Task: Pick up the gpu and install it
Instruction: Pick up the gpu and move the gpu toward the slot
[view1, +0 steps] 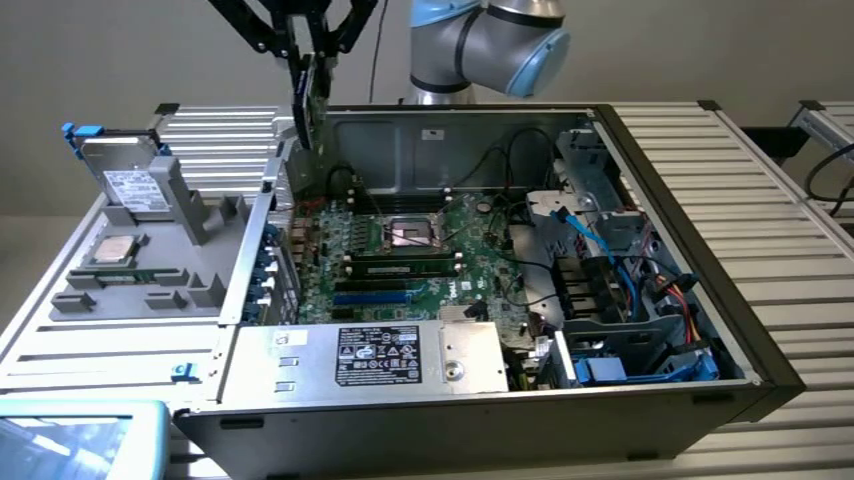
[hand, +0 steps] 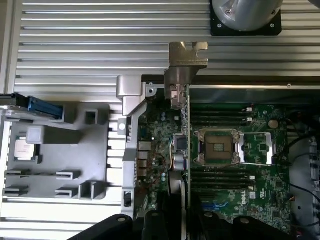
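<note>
The gpu (view1: 311, 100) hangs edge-on, a thin green card held upright above the back left corner of the open computer case (view1: 747, 340). My gripper (view1: 310, 55) is shut on its upper edge, with black linkages spreading above it. In the wrist view the gpu (hand: 187, 145) appears as a thin green line ending in its silver metal bracket (hand: 186, 62). It hangs over the motherboard (hand: 255, 190), beside the processor socket (hand: 216, 148). My gripper (hand: 184, 227) clamps the card from both sides between its dark fingers (hand: 152, 225).
A grey parts holder (view1: 160, 270) on the exterior view's left carries a silver drive (view1: 131, 185) and a processor chip (view1: 110, 250). Memory sticks (view1: 400, 265) sit in the motherboard. A power supply (view1: 380, 355) is at the case front, with cables and drive bays (view1: 627, 290) on the right.
</note>
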